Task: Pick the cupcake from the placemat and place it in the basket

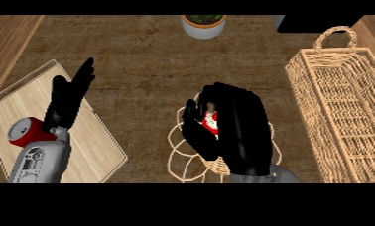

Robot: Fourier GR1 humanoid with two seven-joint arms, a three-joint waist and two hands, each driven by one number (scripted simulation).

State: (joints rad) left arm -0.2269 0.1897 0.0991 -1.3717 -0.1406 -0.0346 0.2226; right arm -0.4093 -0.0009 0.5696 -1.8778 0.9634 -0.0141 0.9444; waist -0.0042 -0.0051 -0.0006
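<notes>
Holding the cupcake: the right hand (238,131), low in the middle of the view, has its fingers and thumb curled round the cupcake (211,120).
Cupcake, what shows: only a small red patch with a fleck of white, in the gap between thumb and fingers; its top, base and outline are covered by the black hand.
Cupcake, where: inside that hand, above the placemat (183,163); from this steep angle I cannot tell whether it touches the mat or is lifted off it.
Placemat: a pale looped outline like a flower, lying on the counter (147,61); its middle and right side are hidden under the right hand and wrist, and its lower edge is cut off.
At the right: the basket (337,116), woven, pale and long, well apart from the right hand; its right side runs out of view, and a looped handle (336,36) stands at its far end; its inside is hard to read through the weave.
At the left: the left hand (70,96), fingers straight and pointing up, holding nothing, resting over a light wooden board (99,145).
On the board: a red can (26,133), partly covered by the left wrist; its label is unreadable.
Top edge: a potted plant (204,26) in a white pot, its leaves cut off.
Top right corner: a dark shape (315,22), cropped, with too little showing to name it.
</notes>
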